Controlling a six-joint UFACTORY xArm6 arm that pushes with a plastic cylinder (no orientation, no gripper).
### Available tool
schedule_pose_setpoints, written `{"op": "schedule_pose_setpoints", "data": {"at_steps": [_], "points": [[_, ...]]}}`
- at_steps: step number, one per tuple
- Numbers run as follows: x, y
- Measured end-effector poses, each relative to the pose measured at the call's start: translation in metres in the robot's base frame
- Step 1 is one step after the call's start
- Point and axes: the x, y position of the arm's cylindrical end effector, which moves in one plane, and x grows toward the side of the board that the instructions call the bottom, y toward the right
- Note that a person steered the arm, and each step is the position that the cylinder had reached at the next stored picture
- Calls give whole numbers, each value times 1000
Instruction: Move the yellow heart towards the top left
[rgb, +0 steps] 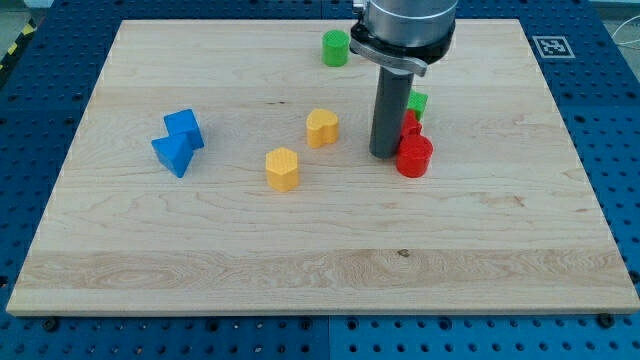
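No jaws here, so nothing grasped: only my tip (384, 153) resting right of the yellow heart (321, 127), apart from it, push toward the surface (300, 260) top left not yet begun.

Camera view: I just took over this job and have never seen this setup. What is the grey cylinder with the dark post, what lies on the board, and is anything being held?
There is one picture, from a single camera looking down at a wooden board. The grey cylinder is the end of a robot arm; the dark post under it is a rod, and my tip slides on the board to push blocks. It has no gripper, so nothing is held. My tip stands to the right of the yellow heart, apart from it, with a red block close on its right. A second red block and a green block sit behind that one, partly hidden. Also there: a yellow hexagonal block, two touching blue blocks, and a green cylinder near the top.
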Motion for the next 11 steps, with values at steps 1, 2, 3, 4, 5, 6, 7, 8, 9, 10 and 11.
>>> {"op": "schedule_pose_setpoints", "data": {"at_steps": [1, 2, 3, 4, 5, 6, 7, 8, 9, 10, 11], "points": [[-18, -37], [-21, -56], [-10, -58], [-28, -99], [-76, -132], [-114, -158], [-144, -175], [-148, -167], [-168, -174], [-183, -201], [-186, -216]]}}
